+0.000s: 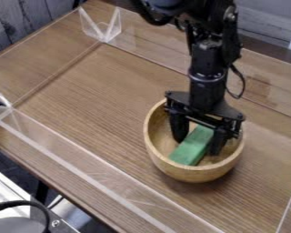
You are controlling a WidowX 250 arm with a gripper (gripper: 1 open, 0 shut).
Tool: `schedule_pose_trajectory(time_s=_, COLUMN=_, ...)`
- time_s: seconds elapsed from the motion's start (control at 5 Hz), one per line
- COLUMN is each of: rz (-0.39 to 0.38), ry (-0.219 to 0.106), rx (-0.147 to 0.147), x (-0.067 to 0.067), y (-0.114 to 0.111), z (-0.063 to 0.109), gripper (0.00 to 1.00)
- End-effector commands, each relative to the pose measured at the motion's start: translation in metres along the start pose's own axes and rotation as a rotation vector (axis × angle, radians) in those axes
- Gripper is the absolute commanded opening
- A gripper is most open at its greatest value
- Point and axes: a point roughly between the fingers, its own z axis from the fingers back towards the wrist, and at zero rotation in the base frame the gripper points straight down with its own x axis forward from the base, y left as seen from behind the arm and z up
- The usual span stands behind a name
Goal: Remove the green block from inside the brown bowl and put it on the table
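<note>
Your black robot gripper (206, 116) stands spread wide over the green rectangular block (195, 146), which lies inside the round light-brown wooden bowl (173, 169), right of centre in the lower half, on the brown wood-grain desk (94, 86).

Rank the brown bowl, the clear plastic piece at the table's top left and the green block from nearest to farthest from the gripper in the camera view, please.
1. Green block: right by the gripper, inside the bowl; too close to call against the brown bowl, which surrounds it.
2. Clear plastic piece: far off, upper left.
</note>
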Motion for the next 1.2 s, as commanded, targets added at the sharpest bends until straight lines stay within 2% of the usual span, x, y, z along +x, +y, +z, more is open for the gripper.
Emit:
schedule_pose_trajectory(time_s=0.0, rz=0.022, ry=-0.041, rx=-0.006, x=0.0104, y=-0.0004, z=0.0059, gripper=1.00)
schedule_pose_trajectory(time_s=0.2, rz=0.045, ry=-0.044, rx=-0.010, x=0.0130, y=-0.0001, z=0.0047, gripper=1.00)
schedule_pose_trajectory(time_s=0.6, rz=0.091, ry=-0.064, rx=0.029, x=0.0106, y=0.0000, z=0.0025, gripper=1.00)
schedule_pose_trajectory(time_s=0.8, rz=0.103, ry=-0.060, rx=0.037, x=0.0104, y=-0.0009, z=-0.0018, gripper=0.00)
schedule_pose_trajectory(time_s=1.0, rz=0.113, ry=-0.056, rx=0.041, x=0.0096, y=-0.0010, z=-0.0024, gripper=0.00)
